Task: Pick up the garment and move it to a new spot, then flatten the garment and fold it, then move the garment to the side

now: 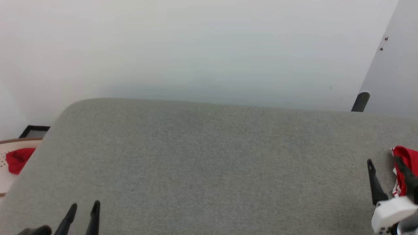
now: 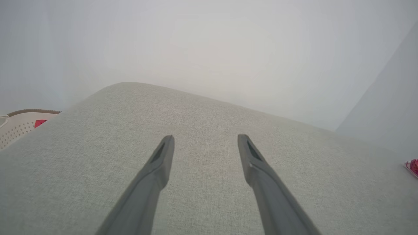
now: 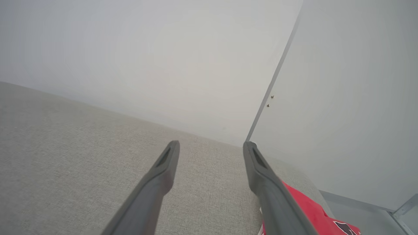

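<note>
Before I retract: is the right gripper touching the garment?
Cannot tell. In the head and right wrist views, one jaw of the right gripper overlaps the garment, hiding any gap.

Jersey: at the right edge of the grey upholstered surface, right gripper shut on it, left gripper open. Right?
No: the right wrist view shows the right gripper open, fingers apart, nothing between them. The jersey lies at the right edge of the grey upholstered surface; the left gripper is open.

Red garment (image 1: 409,156), red-white striped trim, on grey woven surface (image 1: 209,156).
</note>
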